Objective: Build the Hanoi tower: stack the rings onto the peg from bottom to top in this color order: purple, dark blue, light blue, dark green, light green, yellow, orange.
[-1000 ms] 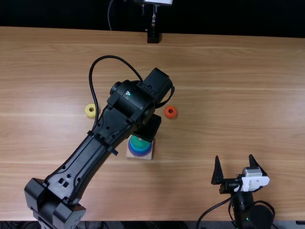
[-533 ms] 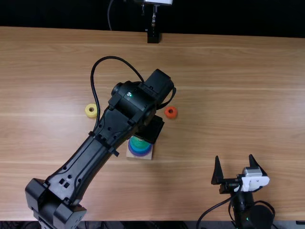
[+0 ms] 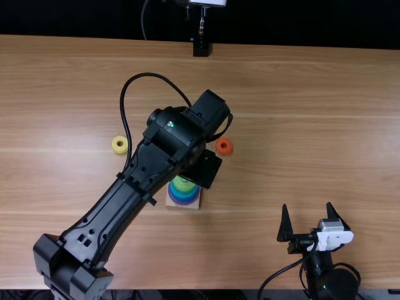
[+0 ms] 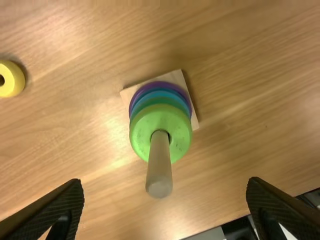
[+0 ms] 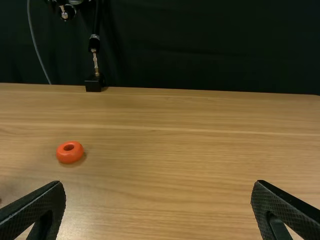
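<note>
Looks done with light green ring (image 4: 142,126), around peg (image 4: 159,170); calls for moving left gripper (image 4: 165,181), spread like right gripper (image 5: 158,184), to yellow ring (image 4: 15,80), toward left edge of table (image 3: 37,187).

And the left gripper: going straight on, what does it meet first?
With its fingers open, the left gripper would probably meet the peg between them first, then the light green ring; depth is unclear.

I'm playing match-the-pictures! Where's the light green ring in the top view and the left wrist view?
Top view: the light green ring peeks out beside the left arm.
Left wrist view: near the middle, around the peg.
Landmark in both: the yellow ring, apart on the table.
</note>
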`<control>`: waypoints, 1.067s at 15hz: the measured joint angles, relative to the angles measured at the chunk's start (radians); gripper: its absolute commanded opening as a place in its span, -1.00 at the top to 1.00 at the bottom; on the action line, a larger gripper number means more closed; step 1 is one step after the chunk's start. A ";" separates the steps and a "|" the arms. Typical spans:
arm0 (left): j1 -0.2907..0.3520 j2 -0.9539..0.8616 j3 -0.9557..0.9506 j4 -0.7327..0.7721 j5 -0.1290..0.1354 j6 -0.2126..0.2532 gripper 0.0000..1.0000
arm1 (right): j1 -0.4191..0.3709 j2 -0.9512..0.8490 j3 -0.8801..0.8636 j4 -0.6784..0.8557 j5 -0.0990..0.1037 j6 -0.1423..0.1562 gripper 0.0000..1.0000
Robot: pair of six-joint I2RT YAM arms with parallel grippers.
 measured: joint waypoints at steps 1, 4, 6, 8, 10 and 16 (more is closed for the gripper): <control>0.011 0.000 0.005 0.024 0.001 0.000 -1.00 | 0.000 0.000 0.000 0.000 0.000 0.000 -1.00; 0.111 0.000 0.013 0.082 0.003 0.000 -1.00 | 0.000 0.000 0.000 0.000 0.000 0.000 -1.00; 0.206 0.000 0.013 0.106 -0.002 0.001 -1.00 | 0.000 0.000 0.000 0.000 0.000 0.000 -1.00; 0.277 0.000 0.013 0.109 -0.009 0.003 -1.00 | 0.000 0.000 0.000 0.000 0.000 0.000 -1.00; 0.344 0.000 0.006 0.163 -0.008 0.009 -1.00 | 0.000 0.000 0.000 0.000 0.000 0.000 -1.00; 0.477 0.002 -0.348 0.660 -0.008 0.264 -1.00 | 0.000 0.000 0.000 0.000 0.000 0.000 -1.00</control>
